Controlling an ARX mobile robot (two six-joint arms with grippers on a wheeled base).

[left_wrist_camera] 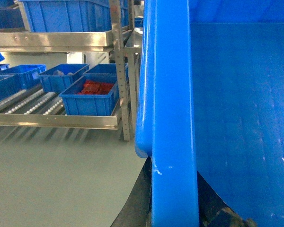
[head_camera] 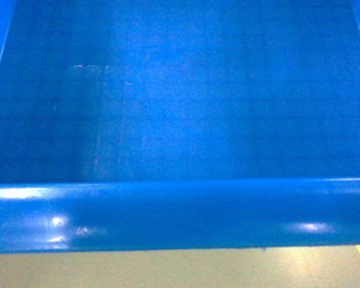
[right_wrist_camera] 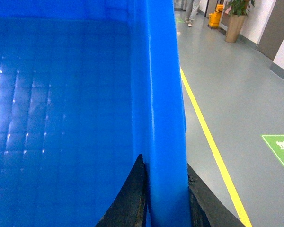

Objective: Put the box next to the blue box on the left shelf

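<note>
Box [head_camera: 180, 120] carried off floor, filling head view, each side wall pinched by one end effector: left [left_wrist_camera: 173, 208], right [right_wrist_camera: 165, 203], both clamped on rim. Risk imo: crate blocks forward sight, could clip shelf post [left_wrist_camera: 124, 85] or slip. Shelf [left_wrist_camera: 57, 120] already crowded with small blue bins [left_wrist_camera: 90, 99]; yellow floor line [right_wrist_camera: 213, 151] on right.

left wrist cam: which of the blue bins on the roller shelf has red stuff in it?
The front bin, nearest the perforated steel upright, holds the red items. The bin behind it shows only something pale, and the others further left show nothing red.
</note>
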